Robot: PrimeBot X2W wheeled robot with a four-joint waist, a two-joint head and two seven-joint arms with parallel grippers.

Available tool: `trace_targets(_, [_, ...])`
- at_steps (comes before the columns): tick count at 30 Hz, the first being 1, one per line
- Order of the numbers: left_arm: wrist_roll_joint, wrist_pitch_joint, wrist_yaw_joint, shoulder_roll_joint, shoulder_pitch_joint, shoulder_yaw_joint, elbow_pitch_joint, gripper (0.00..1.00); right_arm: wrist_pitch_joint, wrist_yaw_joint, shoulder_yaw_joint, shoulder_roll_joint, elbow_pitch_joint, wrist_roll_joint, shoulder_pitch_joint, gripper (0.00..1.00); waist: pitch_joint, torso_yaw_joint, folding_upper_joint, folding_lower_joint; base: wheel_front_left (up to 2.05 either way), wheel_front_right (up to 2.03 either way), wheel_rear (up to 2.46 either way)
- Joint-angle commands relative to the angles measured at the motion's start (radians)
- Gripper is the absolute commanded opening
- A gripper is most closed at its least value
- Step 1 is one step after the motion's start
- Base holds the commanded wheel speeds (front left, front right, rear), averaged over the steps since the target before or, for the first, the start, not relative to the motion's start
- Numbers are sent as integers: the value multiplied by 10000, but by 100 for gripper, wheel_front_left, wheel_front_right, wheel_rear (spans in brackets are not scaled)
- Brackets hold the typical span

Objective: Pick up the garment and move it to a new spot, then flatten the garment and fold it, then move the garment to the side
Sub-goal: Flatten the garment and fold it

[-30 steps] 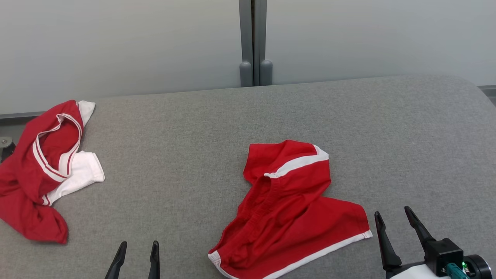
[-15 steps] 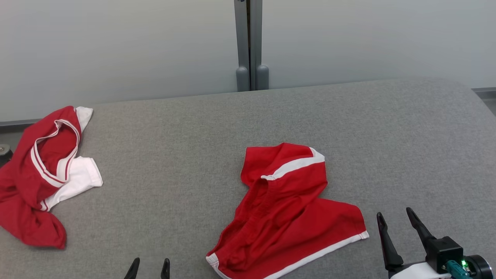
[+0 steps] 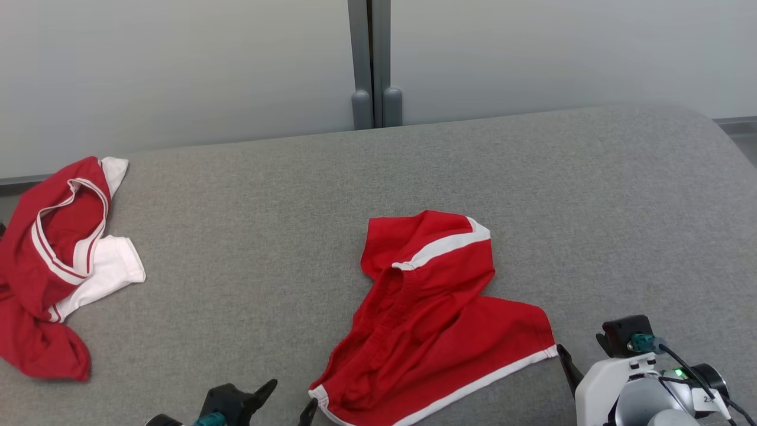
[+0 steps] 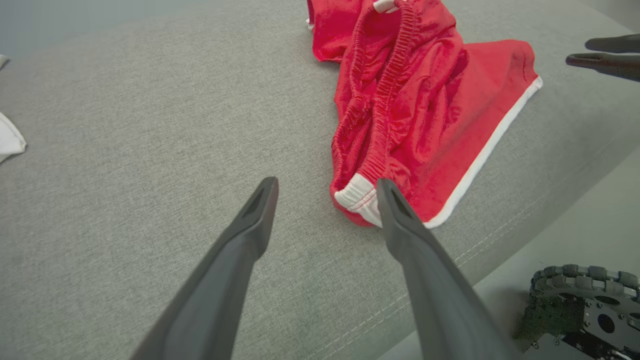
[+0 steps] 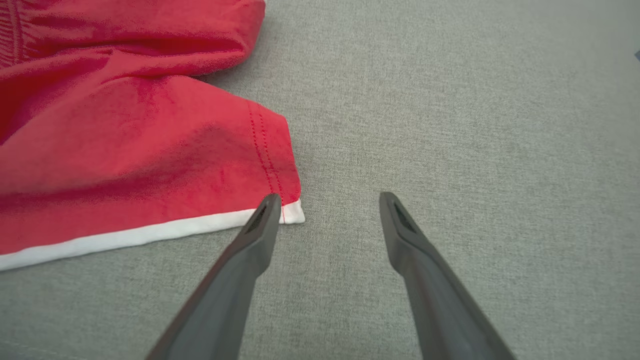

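Red shorts (image 4: 425, 100) with white trim, crumpled on grey padded surface (image 4: 125, 125).

Left wrist view. Fingers of left gripper (image 4: 327, 184) spread wide, nothing between them. Garment ahead and to its right, with the white-edged near corner just beside the right-hand fingertip; contact not certain. Long axis, along the gathered waistband, running away from the fingertips and a little rightward. Beyond the far side of the garment, right gripper (image 4: 576, 52), likewise spread.

Right wrist view. Fingers of right gripper wide apart, empty. Garment ahead and to its left. Hem corner, with white band and red stitching, at the tip of the left-hand finger; touching or not, impossible to tell. Bare grey surface between the fingers and ahead to the right.

Head view. Garment lying between the two grippers, its white hem band stretching from one towards the other. Each gripper close to its own corner, neither plainly nearer. Judged: a two-handed pickup, one corner apiece, each needing only a small shift inward. Second red-and-white garment (image 3: 53, 266) well off to the left of left gripper, apart from the shorts.

Markings. No brand, label or writing legible on either garment.
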Motion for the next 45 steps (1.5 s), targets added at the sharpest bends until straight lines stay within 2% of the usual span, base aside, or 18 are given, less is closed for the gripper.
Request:
trace_targets(1, [-187,310,23,182,-224,-176,-170,100,285,-14,46,-16,56,112,-140,100,109,12,0,0,0,0,0])
trace_targets(7, [-722,1126,25,1186,-1233,-1417,-516,100,748,-14,366,-38,269,114,-477,100,414,62,0,0,0,0,0])
trace_targets(14, [-1328,1094,25,2054,-2450,-2722,-238,100,696,-14,650,62,675,127,-1028,100,826,-31,0,0,0,0,0])
trace_targets(24, [-2021,657,25,2887,-3929,-4567,142,100,570,-14,731,190,1104,203,-1476,100,1363,-34,0,0,0,0,0])
trace_targets(28, [-2491,511,25,3022,-4315,-5115,442,100,705,-14,863,242,1289,324,-1607,100,1573,-110,0,0,0,0,0])
trace_targets(29, [-2516,527,25,3090,-4406,-5261,526,94,761,-14,902,247,1338,362,-1630,100,1608,-125,0,0,0,0,0])
trace_targets(30, [-2607,506,25,3136,-4502,-5446,598,52,870,-14,999,240,1393,426,-1638,60,1655,-143,0,0,0,0,0])
trace_targets(31, [-2659,400,25,3129,-4594,-5569,629,43,909,-14,1035,223,1429,456,-1651,37,1695,-159,0,0,0,0,0])
trace_targets(32, [-2779,290,25,3109,-4694,-5721,698,27,992,-14,1000,186,1485,473,-1678,15,1736,-174,0,0,0,0,0])
trace_targets(33, [-2848,250,25,3109,-4766,-5894,752,5,1049,-15,991,164,1536,481,-1676,0,1755,-182,0,0,0,0,0])
trace_targets(34, [-2899,205,25,3158,-4874,-6130,803,0,1143,-15,997,168,1583,544,-1678,0,1781,-199,0,0,0,0,0])
trace_targets(40, [-3627,-100,25,3237,-5119,-6770,1213,0,1249,-19,1023,108,1358,1251,-1515,0,1590,-334,0,0,0,0,0])
trace_targets(45, [-4921,-918,64,3096,-4467,-6211,857,0,1284,-16,706,-120,174,2347,-1134,0,1129,-446,0,0,0,0,0])
